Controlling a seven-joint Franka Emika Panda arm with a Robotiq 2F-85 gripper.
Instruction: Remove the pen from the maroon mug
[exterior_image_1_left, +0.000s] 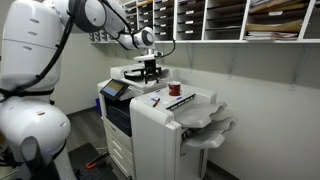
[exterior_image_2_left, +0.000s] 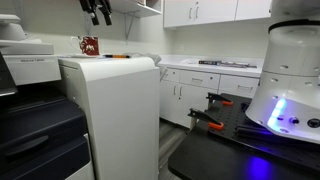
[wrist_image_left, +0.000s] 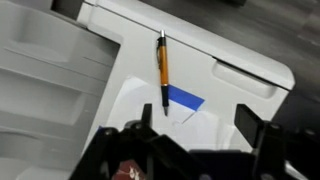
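Note:
The maroon mug (exterior_image_1_left: 175, 88) stands on top of the white printer unit; it also shows in an exterior view (exterior_image_2_left: 89, 45). The orange pen (wrist_image_left: 162, 68) with black ends lies flat on the white top, outside the mug, and touches a strip of blue tape (wrist_image_left: 185, 98). It shows as a thin orange line in an exterior view (exterior_image_2_left: 117, 56). My gripper (wrist_image_left: 175, 130) is open and empty and hangs above the top with the pen just beyond its fingers. It is above and beside the mug in both exterior views (exterior_image_1_left: 150, 68) (exterior_image_2_left: 100, 10).
The white finisher unit (exterior_image_1_left: 160, 130) has output trays (exterior_image_1_left: 210, 125) at its side, and a copier (exterior_image_1_left: 135, 75) with a control panel stands behind it. Wall shelves with papers (exterior_image_1_left: 230, 18) hang above. Tools with orange handles (exterior_image_2_left: 205, 120) lie on a dark table.

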